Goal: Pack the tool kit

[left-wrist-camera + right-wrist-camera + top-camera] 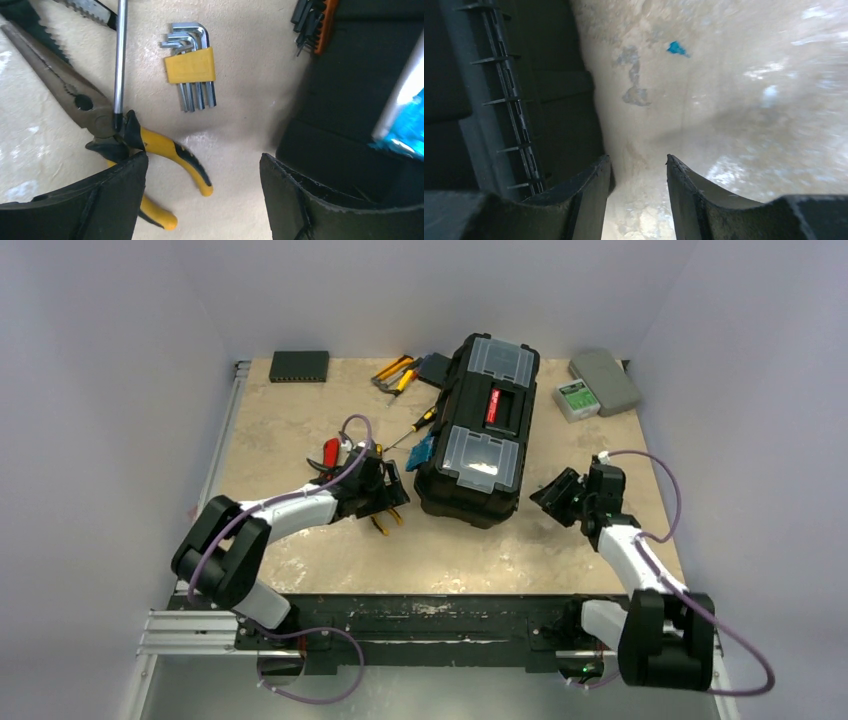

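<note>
From above, you see the toolbox [478,430] with its lid down, lying slantwise in the middle of the table [290,420], red-labelled handle on top. Your left gripper [385,502] is low at the box's left side, over the yellow-handled pliers [384,524]. The red-handled tool [330,453] lies just beyond that arm, and a screwdriver [424,421] lies near the box's left wall. Your right gripper [552,497] sits near the box's near right corner, apart from it.

Left wrist: the fingers [125,200] stand wide apart and grip nothing. One yellow handle of the pliers reaches into the gap by the left finger – whether that finger touches it, you can't tell. A yellow hex key set [190,65] lies beyond, and the toolbox wall fills the right.

Right wrist: the fingers [589,200] are partly apart with only bare table between them – the toolbox's ribbed wall rises on the left, close beside the left finger
</note>
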Available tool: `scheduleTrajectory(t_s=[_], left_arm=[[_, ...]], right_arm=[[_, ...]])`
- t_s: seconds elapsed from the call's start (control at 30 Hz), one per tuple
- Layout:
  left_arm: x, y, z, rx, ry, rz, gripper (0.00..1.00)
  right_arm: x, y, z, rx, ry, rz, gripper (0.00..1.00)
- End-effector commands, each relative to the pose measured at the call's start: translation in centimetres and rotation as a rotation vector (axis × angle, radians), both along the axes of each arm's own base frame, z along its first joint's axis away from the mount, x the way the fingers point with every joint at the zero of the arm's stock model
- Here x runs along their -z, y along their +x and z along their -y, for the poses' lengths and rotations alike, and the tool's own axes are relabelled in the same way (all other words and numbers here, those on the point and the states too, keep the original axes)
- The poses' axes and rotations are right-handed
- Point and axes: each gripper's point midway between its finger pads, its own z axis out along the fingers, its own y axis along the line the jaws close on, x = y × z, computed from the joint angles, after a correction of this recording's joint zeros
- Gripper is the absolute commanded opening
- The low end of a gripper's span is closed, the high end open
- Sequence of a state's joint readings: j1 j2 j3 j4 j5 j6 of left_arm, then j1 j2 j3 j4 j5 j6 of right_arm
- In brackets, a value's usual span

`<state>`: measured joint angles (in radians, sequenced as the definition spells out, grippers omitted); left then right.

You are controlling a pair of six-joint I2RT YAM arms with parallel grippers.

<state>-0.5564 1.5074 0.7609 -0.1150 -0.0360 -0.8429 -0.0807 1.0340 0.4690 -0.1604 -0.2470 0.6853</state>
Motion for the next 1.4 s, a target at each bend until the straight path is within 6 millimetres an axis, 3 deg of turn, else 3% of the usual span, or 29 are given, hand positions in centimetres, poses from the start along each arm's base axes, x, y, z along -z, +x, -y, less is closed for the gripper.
scheduleTrajectory(t_s=[0.0,0.13,0.27,0.4,0.6,0.77,0.97,1.17,1.37], left_arm=[[-2.4,3.2,3.2,0.014,-0.14,0.083,0.79],[-2.6,3.6,5.5,0.069,-0.207,0.082,0.79],[-3.9,2.7,10.3,0.218,-0.289,0.098,0.78],[-5.1,1.3,13.6,0.286,-0.34,0.131,0.78],[-7.1,-0.6,16.1,0.357,-0.393,0.168,0.77],[-9.8,-1.7,17.3,0.415,-0.42,0.227,0.77],[-12.5,-2.9,18.5,0.511,-0.43,0.297,0.78],[-12.1,-4.9,22.3,0.608,-0.428,0.297,0.78],[-10.9,-6.8,26.7,0.695,-0.42,0.273,0.78]], right_arm=[[-1.0,2.8,-3.4,-0.14,0.18,0.094,0.44],[-1.1,3.2,-6.3,-0.276,0.312,0.113,0.44],[-1.6,3.4,-7.2,-0.36,0.212,0.066,0.46],[-4.2,2.8,-8.5,-0.425,0.287,0.133,0.46],[-8.6,1.8,-9.2,-0.472,0.306,0.218,0.46],[-11.3,1.1,-8.4,-0.445,0.243,0.258,0.46],[-13.7,0.1,-5.4,-0.299,0.068,0.287,0.49],[-14.6,-1.5,-3.5,-0.201,-0.009,0.307,0.5],[-12.8,-2.3,-1.5,-0.097,-0.078,0.249,0.5]])
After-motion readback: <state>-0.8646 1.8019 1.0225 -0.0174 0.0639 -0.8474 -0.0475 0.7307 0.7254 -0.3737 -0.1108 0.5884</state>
